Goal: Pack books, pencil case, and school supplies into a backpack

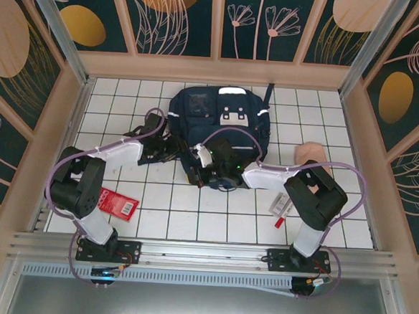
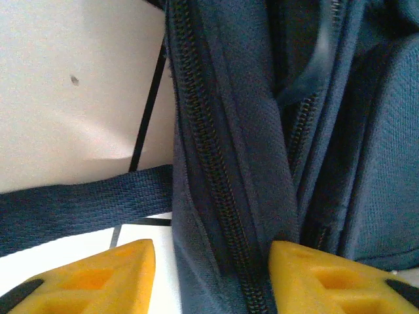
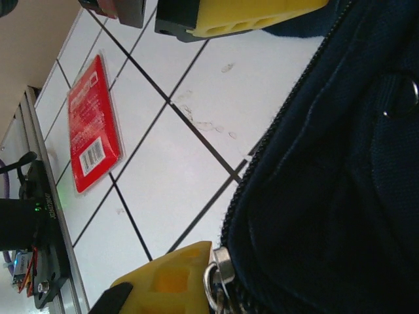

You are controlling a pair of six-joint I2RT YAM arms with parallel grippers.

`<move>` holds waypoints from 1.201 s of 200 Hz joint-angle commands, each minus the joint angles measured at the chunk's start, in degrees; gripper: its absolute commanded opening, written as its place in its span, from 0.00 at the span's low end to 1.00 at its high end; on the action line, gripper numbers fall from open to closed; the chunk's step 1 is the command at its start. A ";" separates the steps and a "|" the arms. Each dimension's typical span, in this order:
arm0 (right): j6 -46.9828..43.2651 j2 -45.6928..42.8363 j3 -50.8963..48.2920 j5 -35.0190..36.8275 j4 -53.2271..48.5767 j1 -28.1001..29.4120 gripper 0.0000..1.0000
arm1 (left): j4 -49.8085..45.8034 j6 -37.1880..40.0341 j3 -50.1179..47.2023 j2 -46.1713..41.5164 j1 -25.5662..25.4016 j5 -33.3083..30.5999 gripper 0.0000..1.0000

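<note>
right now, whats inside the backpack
At the backpack mouth, navy folds and zipper teeth show; the interior is covered by its own fabric, so contents cannot be seen.

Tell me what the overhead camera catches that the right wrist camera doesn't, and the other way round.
The overhead view adds the peach pencil case, plus the pen and small packet beside the right arm. The wrist view adds close detail: the barcode label on the red booklet and a metal zip pull against a yellow finger of the right tool. Both share the navy backpack and that booklet.
</note>
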 commanded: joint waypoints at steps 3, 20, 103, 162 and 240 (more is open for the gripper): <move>-1.99 -0.07 2.30 -1.11 2.26 1.56 0.00 | 4.58 -5.31 -0.13 1.34 -1.15 -2.91 0.25; -2.13 -1.18 1.47 0.41 -0.09 1.68 0.00 | 0.22 -2.70 2.77 1.31 -1.14 -6.58 0.13; -0.70 -9.46 -7.00 5.98 -11.75 1.71 0.00 | -3.45 6.95 5.10 5.57 6.74 -8.43 0.00; 3.05 -13.06 -13.47 7.41 -14.70 1.14 0.00 | -10.05 21.42 14.97 8.38 12.54 -14.53 0.00; 0.17 -5.17 -2.48 1.17 -11.64 1.08 0.00 | -17.59 22.30 24.09 10.79 15.56 -0.36 0.35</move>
